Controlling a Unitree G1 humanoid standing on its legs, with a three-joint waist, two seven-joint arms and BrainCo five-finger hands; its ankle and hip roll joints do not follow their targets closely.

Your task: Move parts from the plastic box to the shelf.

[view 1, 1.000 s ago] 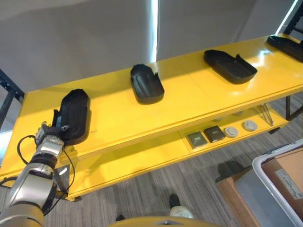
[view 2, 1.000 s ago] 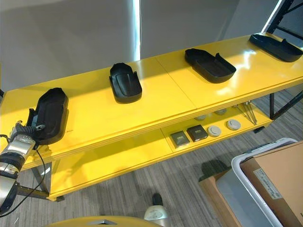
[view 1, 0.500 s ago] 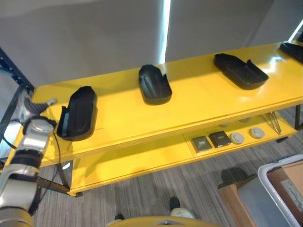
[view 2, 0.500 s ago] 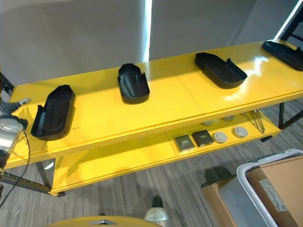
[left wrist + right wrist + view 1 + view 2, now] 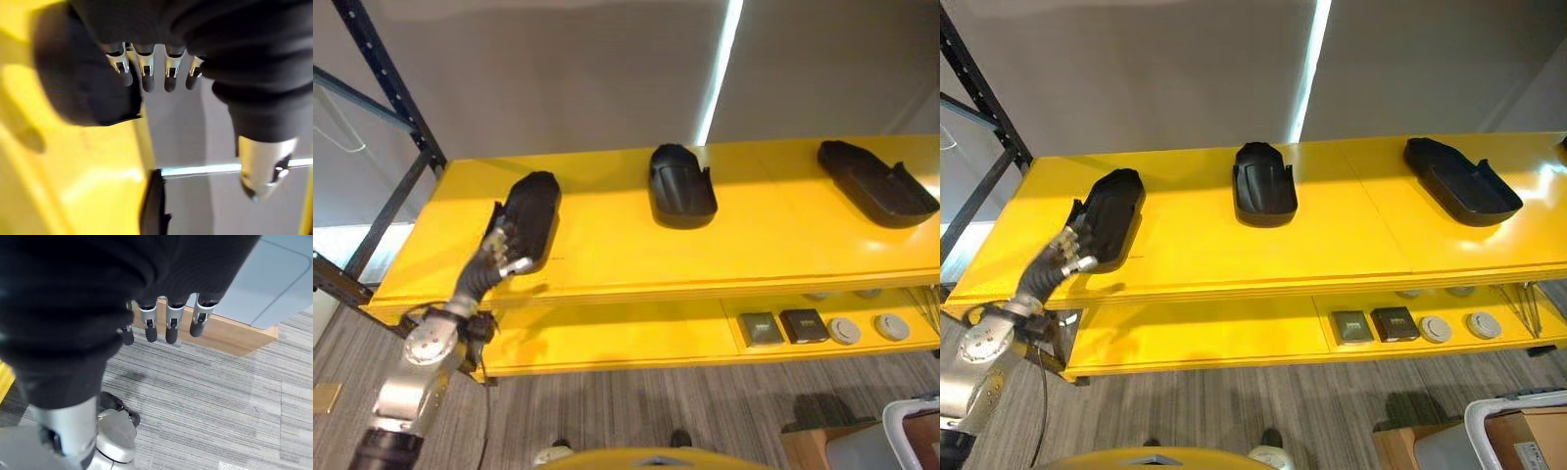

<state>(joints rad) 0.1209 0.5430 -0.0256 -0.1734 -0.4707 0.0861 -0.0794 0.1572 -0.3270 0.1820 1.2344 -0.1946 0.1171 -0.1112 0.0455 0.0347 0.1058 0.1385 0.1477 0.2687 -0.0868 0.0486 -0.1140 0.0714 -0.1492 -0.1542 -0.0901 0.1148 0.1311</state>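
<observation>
Three black moulded parts lie along the top of the yellow shelf [image 5: 607, 257]: a left part [image 5: 530, 213], a middle part [image 5: 680, 186] and a right part [image 5: 876, 184]. My left hand [image 5: 504, 253] is at the near end of the left part, open, its straight fingers [image 5: 146, 76] reaching the part's dark edge [image 5: 78, 73] and holding nothing. The right hand [image 5: 166, 325] hangs open over the carpet beside the grey plastic box [image 5: 274, 289]. A corner of that box [image 5: 913, 423] shows at the lower right.
On the lower shelf sit two dark square pieces [image 5: 759, 328] and two round white ones [image 5: 845, 330]. A black rack upright [image 5: 391, 93] stands at the shelf's left end. The box rests on a brown base [image 5: 234, 340].
The camera has swung left, shifting the whole scene right. My left hand, which half a second ago stood raised to the left of the left part, is back at its near end.
</observation>
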